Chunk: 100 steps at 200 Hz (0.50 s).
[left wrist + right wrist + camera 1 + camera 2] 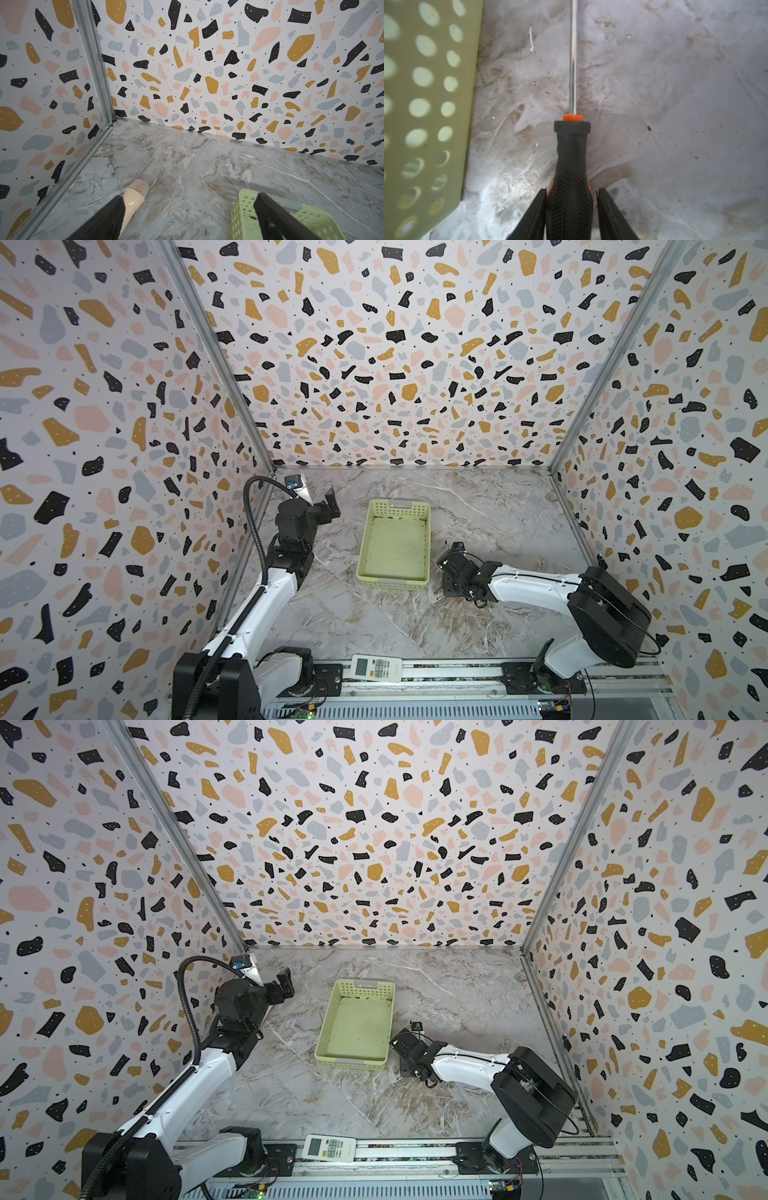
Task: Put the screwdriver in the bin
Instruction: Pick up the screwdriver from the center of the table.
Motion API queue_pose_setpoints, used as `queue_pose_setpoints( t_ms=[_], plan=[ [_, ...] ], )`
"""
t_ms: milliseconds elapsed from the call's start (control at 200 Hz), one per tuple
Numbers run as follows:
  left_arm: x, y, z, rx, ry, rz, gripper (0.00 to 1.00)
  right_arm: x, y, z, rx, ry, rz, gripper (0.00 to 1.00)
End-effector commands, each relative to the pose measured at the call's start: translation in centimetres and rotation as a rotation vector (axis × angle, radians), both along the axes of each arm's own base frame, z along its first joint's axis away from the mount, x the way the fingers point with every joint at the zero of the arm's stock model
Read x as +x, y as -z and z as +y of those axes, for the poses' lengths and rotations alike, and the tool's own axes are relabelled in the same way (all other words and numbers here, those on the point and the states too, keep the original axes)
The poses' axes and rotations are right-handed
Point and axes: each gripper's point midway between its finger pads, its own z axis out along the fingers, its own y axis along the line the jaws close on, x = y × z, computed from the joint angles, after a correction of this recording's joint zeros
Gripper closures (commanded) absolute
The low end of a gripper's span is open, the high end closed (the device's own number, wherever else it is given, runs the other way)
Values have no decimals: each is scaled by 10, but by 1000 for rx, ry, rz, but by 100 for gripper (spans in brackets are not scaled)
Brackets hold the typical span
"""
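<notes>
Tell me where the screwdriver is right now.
In the right wrist view the screwdriver lies on the marble table just beside the bin's perforated wall, outside it. The right gripper's fingers flank its black handle.

Bin sits mid-table, nothing in it. Right gripper at bin's 3 o'clock, just beside its wall, low on the table. In the right wrist view the screwdriver lies flat betw. the jaws, handle in the gap, shaft pointing away, parallel to bin wall, apart from it. Left gripper at bin's 10 o'clock, raised. Microphone lies below it by the side wall. Remote on front rail, 6 o'clock.
</notes>
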Motion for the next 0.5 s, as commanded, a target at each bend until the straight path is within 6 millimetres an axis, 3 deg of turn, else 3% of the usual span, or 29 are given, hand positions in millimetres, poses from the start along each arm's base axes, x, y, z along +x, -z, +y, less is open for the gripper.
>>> queue_pose_setpoints(
  t_ms=[0,496],
  plan=[
    [4,-15,-1,-9,-4,-44,1,4,-4,3,-6,-8,-1,58],
    [5,-15,-1,-8,-4,-41,0,4,-5,3,-15,-10,-7,69]
  ],
)
